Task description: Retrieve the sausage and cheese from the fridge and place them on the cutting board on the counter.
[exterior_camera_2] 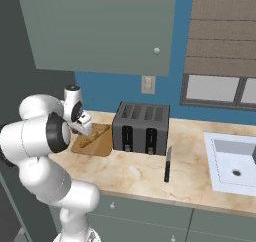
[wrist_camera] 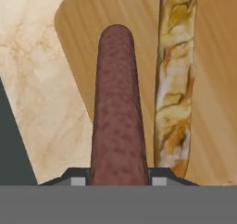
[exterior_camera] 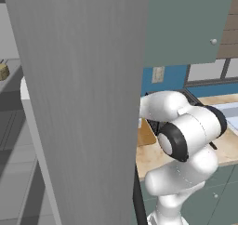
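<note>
The dark red-brown sausage (wrist_camera: pixel 118 107) juts forward from between my fingertips, with my gripper (wrist_camera: pixel 118 180) shut on it. It hangs just over the left part of the orange-brown cutting board (wrist_camera: pixel 78 24), parallel to a pale yellowish stick-shaped item (wrist_camera: pixel 175 89) lying on the board. From the right base view my gripper (exterior_camera_2: pixel 84 129) hovers at the left end of the cutting board (exterior_camera_2: pixel 97 147) on the beige counter (exterior_camera_2: pixel 145 173). The tan cheese (exterior_camera: pixel 3 72) sits on a grey shelf inside the fridge (exterior_camera: pixel 83 103), whose open door panel stands in front of me.
A black-and-silver toaster (exterior_camera_2: pixel 141 128) stands just right of the board. A dark knife (exterior_camera_2: pixel 167 165) lies on the counter in front of it, and a white sink (exterior_camera_2: pixel 232 161) is at the far right. Grey-green wall cabinets (exterior_camera_2: pixel 100 26) hang overhead.
</note>
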